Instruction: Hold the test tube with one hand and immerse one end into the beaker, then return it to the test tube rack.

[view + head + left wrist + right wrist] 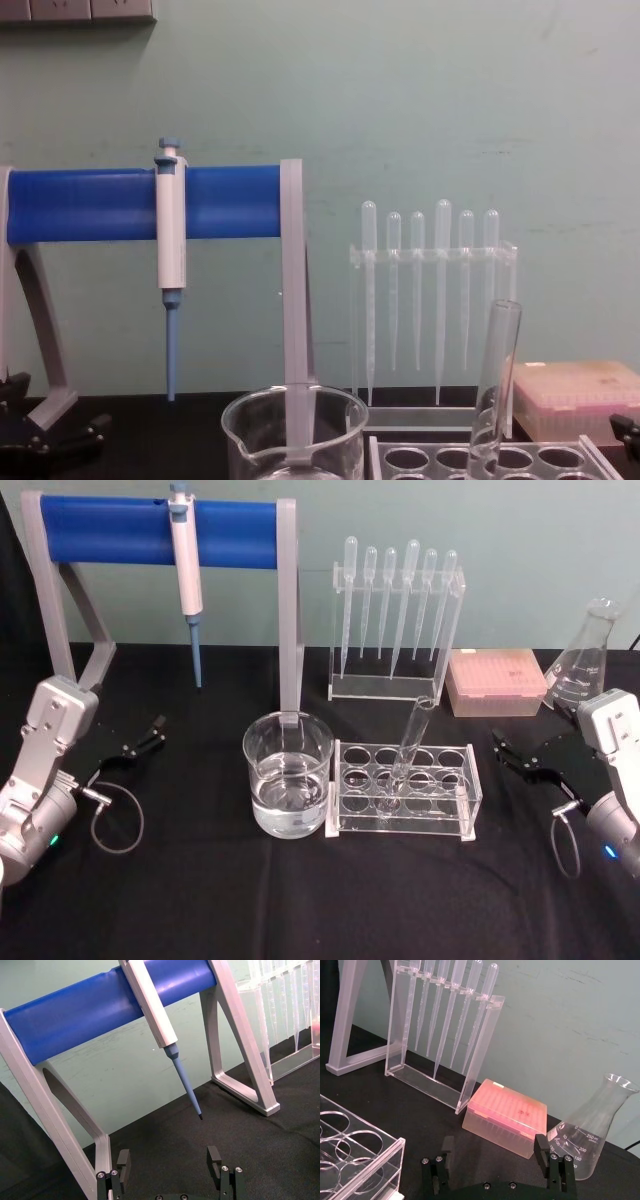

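At mid-desk the tube (408, 752) is racked, ungripped; left gripper (168, 1157) and right gripper (494, 1146) are parked edgeward, fingers spread; all steps are judged pending.

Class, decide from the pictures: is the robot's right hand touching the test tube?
Apart. The head view shows bare table between the right hand, open off the rack's right end, and the test tube leaning in the rack.

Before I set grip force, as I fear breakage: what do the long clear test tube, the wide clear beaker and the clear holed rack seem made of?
The long clear test tube looks like glossy glass: thin wall, sharp highlights. The wide clear beaker, likely glass too: smooth flared rim, liquid visible inside. The clear holed rack, probably acrylic: flat sheets, bright cut edges.
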